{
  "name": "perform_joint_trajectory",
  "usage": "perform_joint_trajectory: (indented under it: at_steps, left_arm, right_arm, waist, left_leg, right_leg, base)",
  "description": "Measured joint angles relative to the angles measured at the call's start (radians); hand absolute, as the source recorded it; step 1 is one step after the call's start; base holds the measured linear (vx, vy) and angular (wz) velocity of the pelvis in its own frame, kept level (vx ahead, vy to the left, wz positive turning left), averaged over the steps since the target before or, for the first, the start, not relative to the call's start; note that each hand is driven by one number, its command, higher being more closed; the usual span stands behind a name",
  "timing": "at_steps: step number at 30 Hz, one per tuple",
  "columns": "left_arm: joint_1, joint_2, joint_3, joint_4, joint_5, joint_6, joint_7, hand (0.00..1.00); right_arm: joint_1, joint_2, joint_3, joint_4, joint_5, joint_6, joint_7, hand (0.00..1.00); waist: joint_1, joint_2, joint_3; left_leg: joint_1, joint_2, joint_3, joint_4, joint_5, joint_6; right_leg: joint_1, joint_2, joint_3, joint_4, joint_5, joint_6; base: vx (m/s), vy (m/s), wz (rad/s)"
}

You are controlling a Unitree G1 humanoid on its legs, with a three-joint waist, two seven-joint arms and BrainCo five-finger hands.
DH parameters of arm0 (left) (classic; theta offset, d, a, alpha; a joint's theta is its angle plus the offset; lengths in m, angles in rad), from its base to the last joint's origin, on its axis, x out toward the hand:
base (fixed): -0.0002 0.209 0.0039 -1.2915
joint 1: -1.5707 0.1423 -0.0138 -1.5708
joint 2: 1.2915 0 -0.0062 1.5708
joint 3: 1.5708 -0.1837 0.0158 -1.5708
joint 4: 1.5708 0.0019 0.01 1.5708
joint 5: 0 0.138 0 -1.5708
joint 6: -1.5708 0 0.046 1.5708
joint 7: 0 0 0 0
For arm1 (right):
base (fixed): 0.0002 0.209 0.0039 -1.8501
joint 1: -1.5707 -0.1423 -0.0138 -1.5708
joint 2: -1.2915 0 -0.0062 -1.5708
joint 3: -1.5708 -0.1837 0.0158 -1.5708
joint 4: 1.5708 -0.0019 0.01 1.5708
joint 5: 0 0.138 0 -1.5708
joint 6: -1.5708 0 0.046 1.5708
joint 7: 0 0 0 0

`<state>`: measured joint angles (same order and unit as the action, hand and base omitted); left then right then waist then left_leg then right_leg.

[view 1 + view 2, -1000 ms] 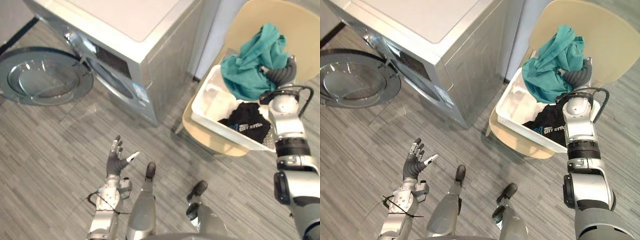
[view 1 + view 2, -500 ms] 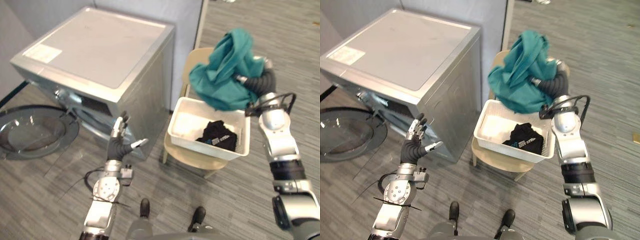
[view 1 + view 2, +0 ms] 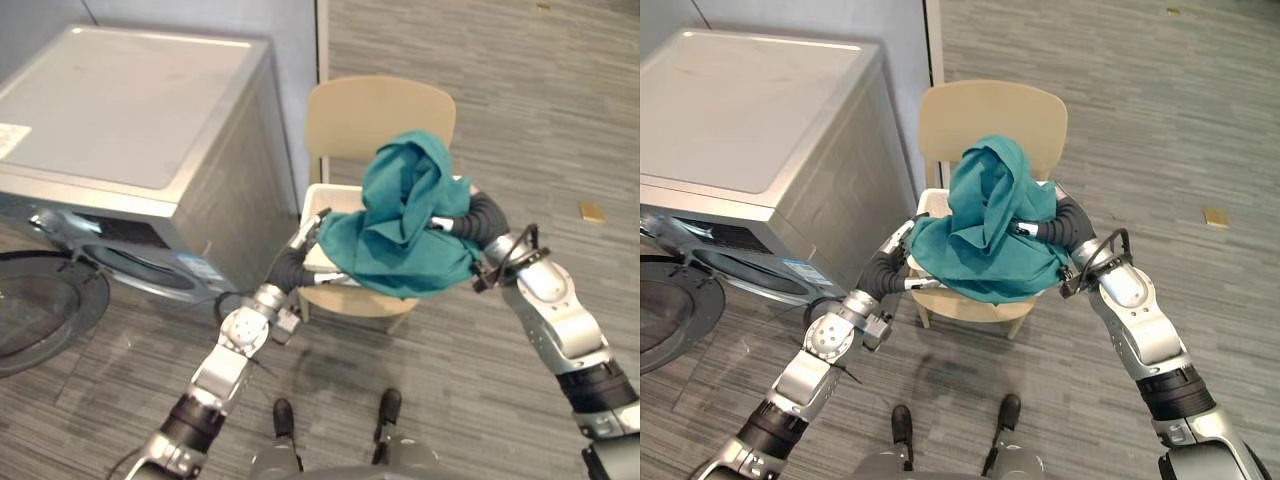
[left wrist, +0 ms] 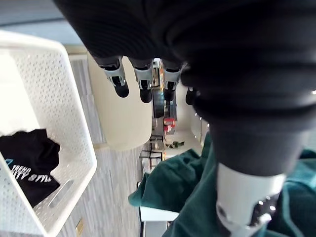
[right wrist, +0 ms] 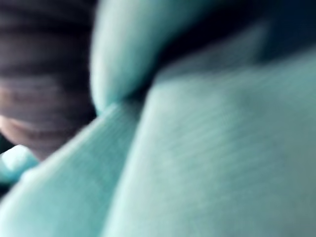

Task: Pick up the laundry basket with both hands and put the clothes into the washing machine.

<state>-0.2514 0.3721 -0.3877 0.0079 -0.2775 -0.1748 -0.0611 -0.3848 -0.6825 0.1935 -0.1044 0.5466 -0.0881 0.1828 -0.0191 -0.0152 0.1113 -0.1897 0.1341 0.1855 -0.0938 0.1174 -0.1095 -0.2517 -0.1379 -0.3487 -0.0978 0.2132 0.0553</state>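
Laundry basket (image 4: 79, 143) sits on chair (image 3: 375, 110); left hand (image 4: 143, 81) hovers open by its rim. Right hand (image 3: 1052, 226) buried in teal garment (image 3: 400, 235), grip impossible to tell. Risk: loose drape slides floorward short of washing machine (image 3: 120, 110).

The washer (image 3: 130, 120) is silver-grey metal with a smooth, matt top. Its door (image 3: 40, 310) is glossy glass in a shiny rim. The chair (image 3: 375, 115) looks like smooth, pale, matt wood. The basket (image 4: 69, 123) is white perforated plastic with a faint sheen. The teal cloth (image 3: 400, 235) is soft, matt and creased, and the shirt (image 4: 24, 148) is black matt fabric. The floor (image 3: 500, 90) has a grey, matt wood grain.
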Motion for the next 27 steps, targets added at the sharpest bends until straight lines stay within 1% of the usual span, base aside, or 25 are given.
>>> perform_joint_trajectory:
  at_steps: [1,3,4,5,6,7,10,13,16,19,22,25,26,27]
  left_arm:
    - [-0.041,0.013,-0.013,0.002,-0.021,0.003,-0.001,0.0]
    - [-0.096,0.023,-0.026,0.002,-0.044,0.004,-0.002,0.0]
    - [-0.129,0.032,-0.044,0.004,-0.047,0.004,-0.002,0.0]
    - [-0.154,0.038,-0.059,0.007,-0.059,0.004,-0.001,0.0]
    - [-0.17,0.038,-0.067,0.014,-0.066,0.004,-0.001,0.0]
    - [-0.205,0.039,-0.086,0.035,-0.069,0.004,-0.001,0.0]
    - [-0.29,0.042,-0.129,0.07,-0.11,0.012,-0.001,0.0]
    - [-0.362,0.047,-0.154,0.091,-0.146,0.012,0.002,0.0]
    - [-0.404,0.053,-0.174,0.101,-0.155,0.011,0.004,0.0]
    - [-0.418,0.055,-0.174,0.108,-0.165,0.01,0.022,0.0]
    - [-0.431,0.056,-0.174,0.108,-0.164,0.004,0.027,0.0]
    - [-0.431,0.048,-0.171,0.108,-0.162,-0.006,0.052,0.0]
    - [-0.431,0.037,-0.165,0.107,-0.139,-0.012,0.078,0.0]
    - [-0.431,0.031,-0.16,0.107,-0.131,-0.012,0.089,0.0]
  right_arm:
    - [-0.038,-0.004,0.008,0.0,0.013,-0.008,-0.002,1.0]
    - [-0.086,-0.004,0.013,-0.002,0.028,-0.019,-0.003,1.0]
    - [-0.107,-0.004,0.014,-0.003,0.034,-0.02,-0.005,1.0]
    - [-0.128,-0.006,0.023,-0.003,0.035,-0.02,-0.008,1.0]
    - [-0.14,-0.009,0.029,-0.004,0.036,-0.021,-0.008,1.0]
    - [-0.165,-0.018,0.043,-0.004,0.037,-0.022,-0.01,1.0]
    - [-0.202,-0.042,0.053,-0.033,0.042,-0.023,-0.025,1.0]
    - [-0.221,-0.042,0.053,-0.048,0.045,-0.033,-0.036,1.0]
    - [-0.232,-0.042,0.057,-0.048,0.044,-0.034,-0.05,1.0]
    - [-0.242,-0.042,0.06,-0.048,0.044,-0.045,-0.052,1.0]
    - [-0.246,-0.041,0.072,-0.061,0.044,-0.046,-0.052,1.0]
    - [-0.246,-0.031,0.091,-0.07,0.044,-0.053,-0.049,1.0]
    - [-0.245,-0.03,0.091,-0.07,0.044,-0.059,-0.048,1.0]
    - [-0.244,-0.03,0.091,-0.07,0.044,-0.06,-0.048,1.0]
  waist:
    - [-0.009,-0.004,0.02]
    - [-0.017,-0.011,0.053]
    - [-0.016,-0.013,0.06]
    - [-0.015,-0.014,0.065]
    - [-0.015,-0.014,0.071]
    - [-0.016,-0.015,0.088]
    - [-0.019,-0.016,0.129]
    - [-0.021,-0.02,0.144]
    - [-0.021,-0.02,0.164]
    - [-0.022,-0.022,0.174]
    - [-0.02,-0.025,0.187]
    - [-0.02,-0.024,0.199]
    - [-0.019,-0.023,0.204]
    - [-0.019,-0.023,0.206]
  left_leg:
    - [-0.02,-0.002,0.007,0.0,0.005,0.002]
    - [-0.043,-0.003,0.012,0.0,0.007,0.001]
    - [-0.062,-0.004,0.014,0.0,0.012,0.005]
    - [-0.076,-0.004,0.015,0.0,0.012,0.005]
    - [-0.082,-0.004,0.015,0.0,0.012,0.005]
    - [-0.088,-0.004,0.015,0.002,0.013,0.004]
    - [-0.112,-0.003,0.008,0.013,0.012,0.004]
    - [-0.15,-0.005,0.004,0.024,0.012,0.004]
    - [-0.157,-0.005,-0.011,0.026,0.012,0.004]
    - [-0.168,-0.005,-0.02,0.03,0.009,0.008]
    - [-0.184,-0.007,-0.022,0.038,0.006,0.01]
    - [-0.184,-0.007,-0.02,0.039,0.007,0.011]
    - [-0.185,-0.008,-0.021,0.039,0.007,0.011]
    - [-0.185,-0.008,-0.021,0.039,0.007,0.011]
  right_leg:
    - [-0.021,-0.002,0.003,0.0,0.005,0.002]
    - [-0.046,-0.002,0.014,0.0,0.008,0.006]
    - [-0.068,-0.002,0.019,0.0,0.013,0.003]
    - [-0.088,-0.002,0.023,0.0,0.024,-0.009]
    - [-0.094,-0.002,0.024,0.0,0.026,-0.009]
    - [-0.101,-0.001,0.024,0.0,0.035,-0.015]
    - [-0.114,-0.002,0.018,0.0,0.037,-0.015]
    - [-0.141,-0.004,0.015,0.0,0.038,-0.014]
    - [-0.141,-0.004,0.006,0.0,0.038,-0.015]
    - [-0.144,-0.005,0.0,0.0,0.039,-0.015]
    - [-0.153,-0.007,0.0,-0.001,0.039,-0.016]
    - [-0.153,-0.008,0.0,-0.001,0.039,-0.016]
    - [-0.153,-0.008,0.0,-0.001,0.039,-0.016]
    - [-0.153,-0.008,0.0,-0.001,0.039,-0.016]
  base:
    - [-0.04,0.022,-0.08]
    - [-0.03,0.033,-0.07]
    - [0.01,0.034,-0.13]
    - [0.02,0.021,-0.13]
    - [0.05,0.035,-0.11]
    - [0.05,0.038,-0.04]
    - [0.05,0.04,0.04]
    - [0.04,0.036,0.07]
    - [0.03,0.04,0.1]
    - [0.02,0.048,0.1]
    - [-0.01,0.045,0.05]
    - [-0.02,0.037,0.0]
    - [-0.02,0.034,0.01]
    - [-0.02,0.038,0.01]
